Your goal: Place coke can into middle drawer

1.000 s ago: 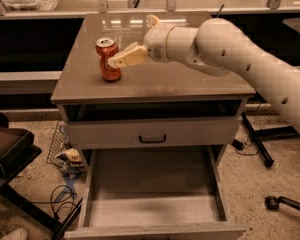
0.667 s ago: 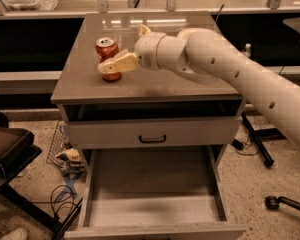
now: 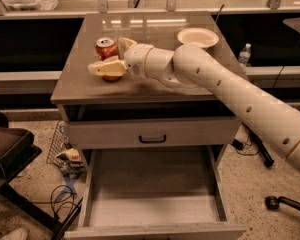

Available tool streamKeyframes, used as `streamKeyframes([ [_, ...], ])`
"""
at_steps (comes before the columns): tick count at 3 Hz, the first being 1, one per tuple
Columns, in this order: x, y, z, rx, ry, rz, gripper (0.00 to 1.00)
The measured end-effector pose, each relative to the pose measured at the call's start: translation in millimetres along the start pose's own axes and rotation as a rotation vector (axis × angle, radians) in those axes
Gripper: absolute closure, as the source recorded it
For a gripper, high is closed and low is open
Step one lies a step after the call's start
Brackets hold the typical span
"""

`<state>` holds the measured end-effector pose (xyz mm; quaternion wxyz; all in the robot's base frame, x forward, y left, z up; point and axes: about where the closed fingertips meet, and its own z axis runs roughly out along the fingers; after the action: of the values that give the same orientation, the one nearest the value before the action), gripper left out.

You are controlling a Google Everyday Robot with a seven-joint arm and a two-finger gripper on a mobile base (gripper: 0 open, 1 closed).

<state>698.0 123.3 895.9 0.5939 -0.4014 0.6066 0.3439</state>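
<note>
Gripper [image 3: 109, 55] position: at the left front of the cabinet top [image 3: 155, 91], set around the coke can [image 3: 106, 46], with one pale part crossing the front of the can's lower half and another showing just behind its right side. Grip state: cannot be told; the view does not show whether the gripper is clamped on the can or merely placed around it. The coke can stands upright on the cabinet top, silver lid up, its base still on the surface. The white arm [image 3: 225, 91] reaches in from the right edge of the view, passing over the right front part of the top. A white bowl [image 3: 198, 36] rests near the right rear corner, well apart from the can. Below the top, a grey drawer front [image 3: 115, 134] with a small black bar handle [image 3: 152, 139] is closed. Beneath it, the middle drawer [image 3: 152, 189] is pulled fully out toward the camera, its pale floor bare. A water bottle [image 3: 244, 55] stands to the right of the cabinet, and cables [image 3: 65, 201] lie on the speckled floor to the left.
</note>
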Motion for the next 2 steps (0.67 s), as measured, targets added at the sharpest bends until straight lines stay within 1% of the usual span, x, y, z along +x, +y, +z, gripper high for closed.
streamKeyframes([
  [1, 1.9, 1.4, 4.3, -0.007, -0.004, 0.006, 0.47],
  [2, 1.6, 3.0, 6.1, -0.011, -0.005, 0.006, 0.7],
])
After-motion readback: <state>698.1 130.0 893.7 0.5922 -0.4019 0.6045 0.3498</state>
